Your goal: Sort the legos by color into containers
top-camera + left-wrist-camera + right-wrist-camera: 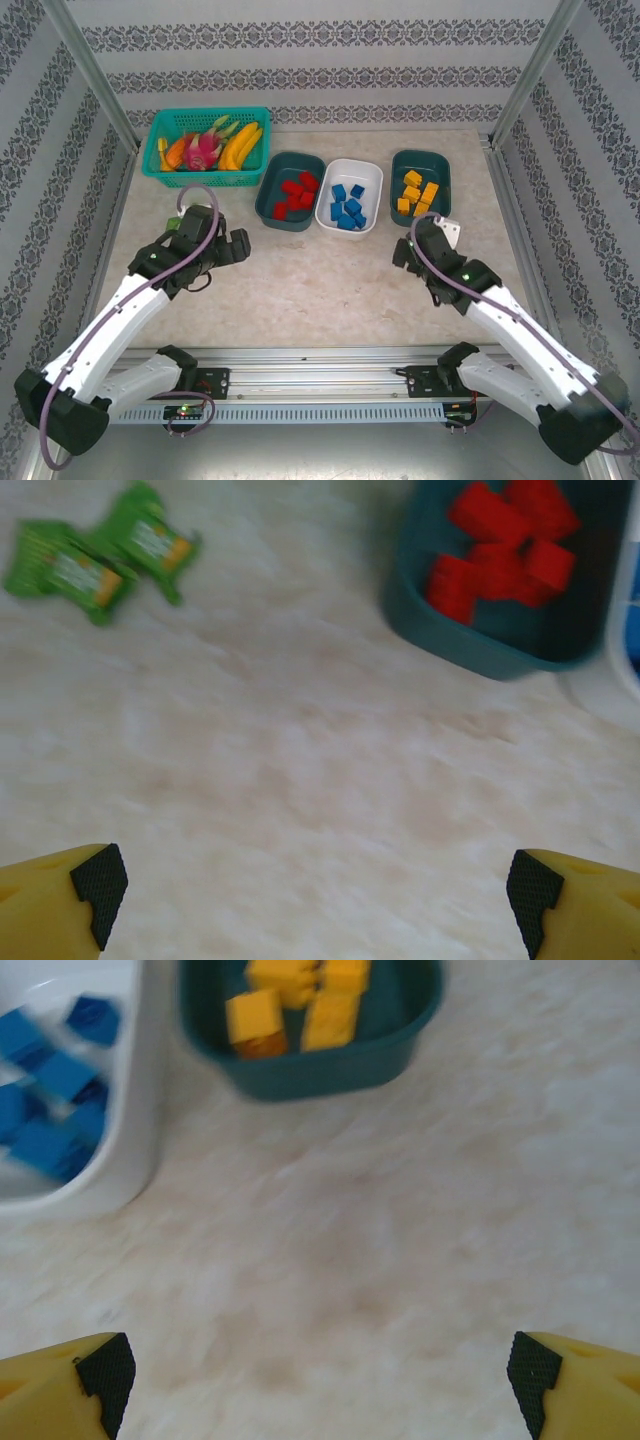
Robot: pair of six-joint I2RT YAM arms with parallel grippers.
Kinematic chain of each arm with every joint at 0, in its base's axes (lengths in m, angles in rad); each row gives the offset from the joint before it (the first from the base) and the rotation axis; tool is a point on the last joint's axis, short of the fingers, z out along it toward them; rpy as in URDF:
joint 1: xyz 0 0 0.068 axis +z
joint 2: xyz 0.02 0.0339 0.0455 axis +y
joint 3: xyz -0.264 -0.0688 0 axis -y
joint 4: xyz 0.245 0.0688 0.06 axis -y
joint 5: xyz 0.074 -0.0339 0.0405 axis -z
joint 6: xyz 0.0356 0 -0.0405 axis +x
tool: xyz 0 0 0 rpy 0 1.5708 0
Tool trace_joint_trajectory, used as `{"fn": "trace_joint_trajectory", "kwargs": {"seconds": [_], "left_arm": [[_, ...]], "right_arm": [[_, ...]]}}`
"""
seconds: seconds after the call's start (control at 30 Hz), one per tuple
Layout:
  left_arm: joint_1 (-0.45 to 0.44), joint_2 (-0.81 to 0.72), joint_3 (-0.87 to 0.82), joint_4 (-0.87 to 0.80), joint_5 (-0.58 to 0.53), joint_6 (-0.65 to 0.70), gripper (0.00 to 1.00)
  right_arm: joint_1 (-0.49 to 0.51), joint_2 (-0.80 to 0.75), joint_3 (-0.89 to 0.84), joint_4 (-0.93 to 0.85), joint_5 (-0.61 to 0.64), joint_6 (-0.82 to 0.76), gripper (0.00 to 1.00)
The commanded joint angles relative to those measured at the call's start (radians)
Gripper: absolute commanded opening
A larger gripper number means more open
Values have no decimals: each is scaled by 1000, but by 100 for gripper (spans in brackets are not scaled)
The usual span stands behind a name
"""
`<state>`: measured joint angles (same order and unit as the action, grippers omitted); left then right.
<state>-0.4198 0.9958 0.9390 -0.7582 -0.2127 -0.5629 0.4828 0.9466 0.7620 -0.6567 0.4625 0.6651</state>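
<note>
The legos lie sorted in three containers side by side at the back of the table. Red legos (296,195) fill the left dark teal tray (268,203), also seen as red legos (505,540) in the left wrist view. Blue legos (348,207) sit in the white tray (372,176). Yellow-orange legos (417,192) are in the right dark teal tray (398,166). My left gripper (315,895) is open over bare table in front of the red tray. My right gripper (315,1375) is open and empty in front of the yellow legos (300,1005).
A brighter teal mesh basket (160,170) with toy fruit stands at the back left. Two small green wrapped candies lie on the table left of the red tray. Metal frame posts and patterned walls enclose the table.
</note>
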Motion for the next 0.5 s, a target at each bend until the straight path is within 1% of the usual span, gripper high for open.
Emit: {"fn": "trace_joint_trajectory", "kwargs": {"seconds": [0.0, 0.03, 0.1, 0.13, 0.2, 0.27, 0.33, 0.4, 0.47], "left_arm": [[34, -10, -134, 241, -251, 209, 100], [56, -7, -185, 321, -285, 224, 100], [105, 27, -251, 464, -280, 305, 100], [127, 68, -272, 519, -271, 357, 100], [174, 161, -274, 577, -208, 426, 100], [217, 258, -262, 625, -136, 479, 100], [256, 324, -262, 696, -104, 468, 100], [286, 378, -286, 804, -77, 443, 100], [313, 441, -299, 913, -45, 449, 100]], "right_arm": [[-82, 77, -70, 235, 150, -240, 98], [-120, 101, -96, 310, 147, -310, 98], [-182, 160, -136, 426, 134, -390, 98], [-216, 195, -128, 450, 104, -420, 98], [-272, 270, -109, 510, 20, -458, 98], [-287, 324, -133, 664, -26, -515, 98], [-297, 368, -159, 809, -51, -548, 98], [-314, 416, -165, 905, -95, -561, 98], [-327, 464, -176, 1015, -146, -584, 98]]}}
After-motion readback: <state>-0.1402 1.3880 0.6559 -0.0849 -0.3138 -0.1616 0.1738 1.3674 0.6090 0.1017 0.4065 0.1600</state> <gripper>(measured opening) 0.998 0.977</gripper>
